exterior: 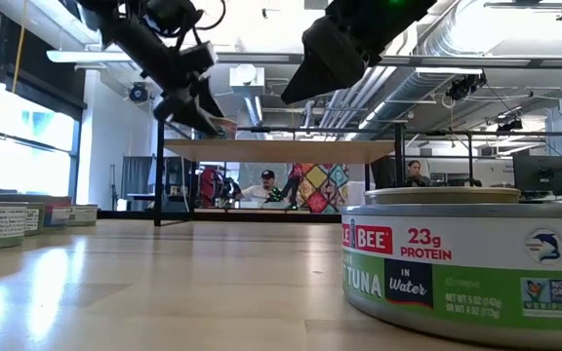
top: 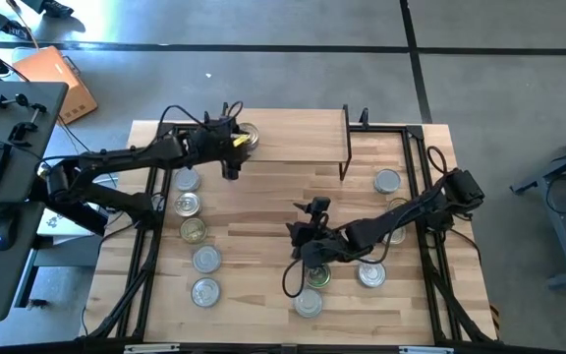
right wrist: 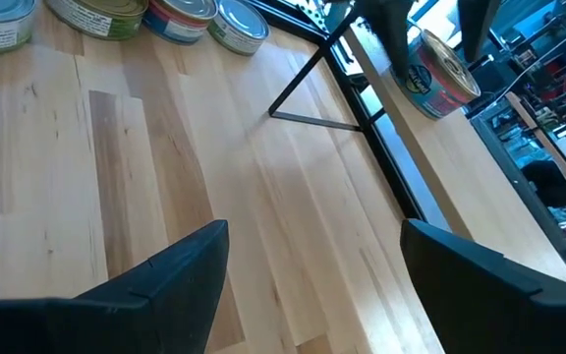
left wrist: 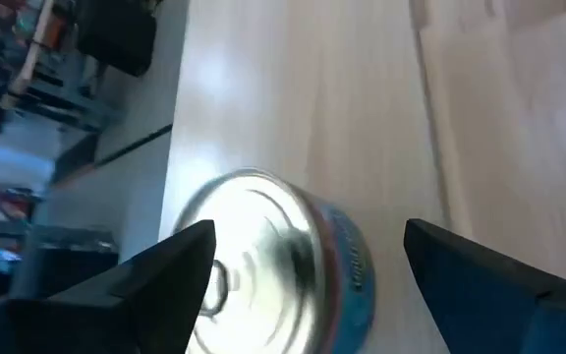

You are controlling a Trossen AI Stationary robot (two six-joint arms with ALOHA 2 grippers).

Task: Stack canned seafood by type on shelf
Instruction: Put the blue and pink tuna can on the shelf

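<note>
Now releasing first tin (top: pixel 248 137) onto shelf (top: pixel 303 146): left gripper (top: pixel 234 146) spread wide around it, right gripper (top: pixel 303 241) wide, empty; next, retract and fetch matching tin

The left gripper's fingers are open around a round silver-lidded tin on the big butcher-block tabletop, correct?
Not the tabletop. The left gripper has its fingers open around the round silver-lidded tin, but the tin sits on the small light-wood shelf, as the high and right wrist views show.
</note>
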